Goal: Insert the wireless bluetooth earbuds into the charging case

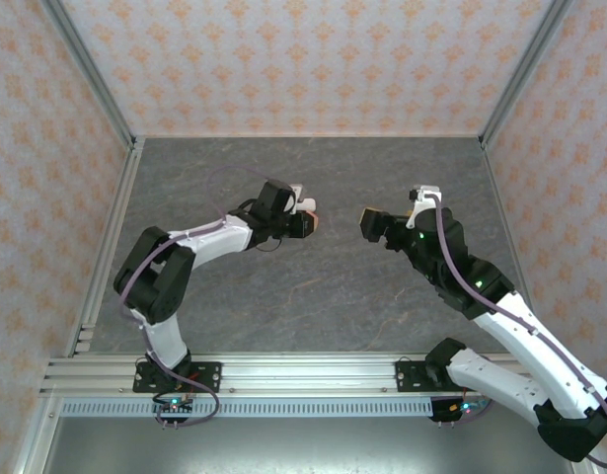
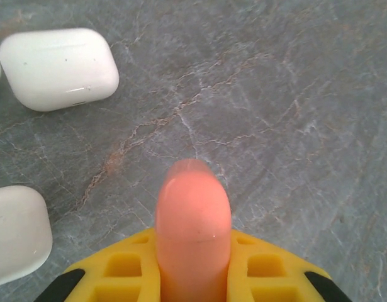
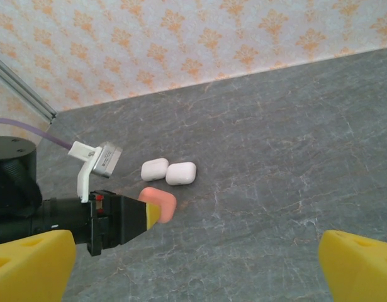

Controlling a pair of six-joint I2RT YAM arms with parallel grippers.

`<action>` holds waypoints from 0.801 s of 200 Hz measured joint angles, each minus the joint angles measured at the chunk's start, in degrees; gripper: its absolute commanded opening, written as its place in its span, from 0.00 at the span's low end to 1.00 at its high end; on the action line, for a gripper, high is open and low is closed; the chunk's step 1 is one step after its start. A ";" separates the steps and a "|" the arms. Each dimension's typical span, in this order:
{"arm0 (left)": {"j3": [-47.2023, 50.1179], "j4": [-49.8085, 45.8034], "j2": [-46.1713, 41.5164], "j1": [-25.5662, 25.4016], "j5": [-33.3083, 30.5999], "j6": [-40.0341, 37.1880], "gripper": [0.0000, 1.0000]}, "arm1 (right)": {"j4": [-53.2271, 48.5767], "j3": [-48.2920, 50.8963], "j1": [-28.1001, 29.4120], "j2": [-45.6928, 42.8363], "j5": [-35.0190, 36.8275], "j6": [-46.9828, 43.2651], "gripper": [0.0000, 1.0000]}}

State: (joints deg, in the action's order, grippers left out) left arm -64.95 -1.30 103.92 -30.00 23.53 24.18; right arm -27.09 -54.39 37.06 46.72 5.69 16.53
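Two white charging cases (image 3: 155,168) (image 3: 181,173), one coral-pink charging case (image 3: 162,202)

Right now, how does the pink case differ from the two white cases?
Colour: the pink case is coral, the white cases plain white. State: the pink case is clamped in the left pincer; the white cases lie free on the table, side by side. Pose: the pink case sticks out end-first from the pincer, while the white cases lie flat. All share a rounded pebble shape and look closed.
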 measured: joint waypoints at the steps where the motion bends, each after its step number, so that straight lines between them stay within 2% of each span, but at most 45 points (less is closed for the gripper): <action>1: -0.07 0.00 0.13 0.00 0.00 0.00 0.00 | 0.00 0.02 0.00 0.00 0.00 0.00 0.99; 30: -1.42 -0.28 3.30 0.00 0.00 0.46 0.00 | -0.28 0.50 0.00 0.00 0.15 0.02 0.99; 116: -3.52 -0.76 8.28 0.07 -0.02 1.38 0.16 | -0.50 0.87 0.00 0.66 0.15 0.17 0.99; 160: -3.69 -0.63 8.48 0.07 -0.31 1.51 0.30 | -0.55 0.94 0.00 0.85 0.15 0.17 0.99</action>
State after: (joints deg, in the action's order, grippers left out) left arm -68.64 -1.93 112.40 -29.93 23.22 25.69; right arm -27.64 -53.45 37.06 47.57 5.85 16.71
